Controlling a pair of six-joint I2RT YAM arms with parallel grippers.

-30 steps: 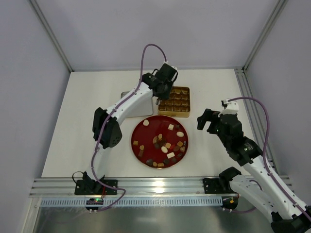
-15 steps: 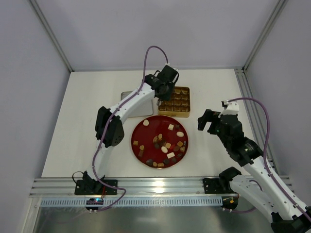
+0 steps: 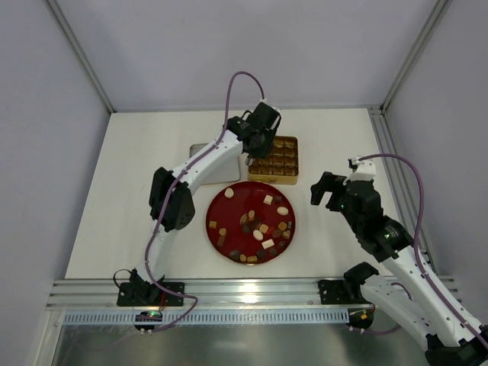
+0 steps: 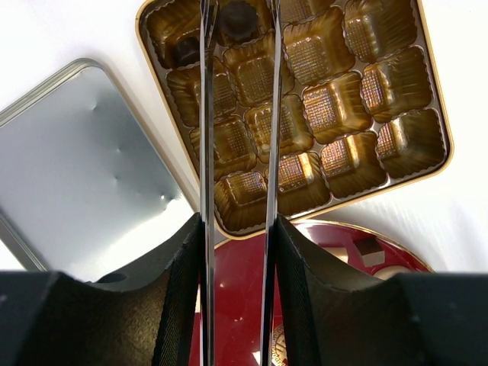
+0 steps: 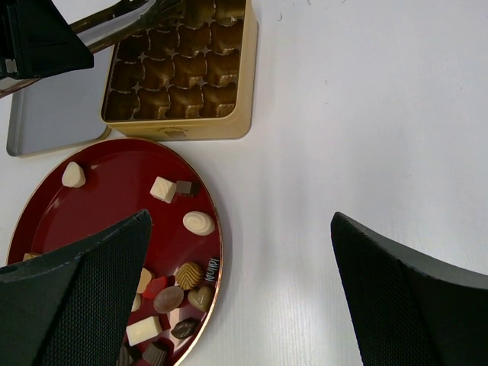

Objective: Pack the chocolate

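Note:
Several chocolates (image 3: 259, 226) in dark brown, caramel and cream lie on the red plate (image 3: 229, 214); they also show in the right wrist view (image 5: 198, 223). The gold tin (image 3: 285, 161) stands just beyond the plate. My left gripper (image 3: 258, 136) (image 4: 238, 229) is partly open, holding metal tongs (image 4: 207, 152), whose blades reach over the tin's (image 4: 427, 91) left side. A dark chocolate (image 4: 238, 19) sits in a far cell between the tong tips. I cannot tell if they pinch it. Another dark chocolate (image 4: 187, 50) fills the corner cell. My right gripper (image 3: 329, 189) (image 5: 240, 221) is open and empty, right of the plate.
The silver tin lid (image 3: 207, 162) lies flat left of the tin, touching it; it also shows in the left wrist view (image 4: 76, 168) and the right wrist view (image 5: 46, 114). White table (image 5: 343, 114) lies right of the tin. Frame rails run along the edges.
My left gripper has shifted slightly down and right over the tin's far left part. The right arm has not moved.

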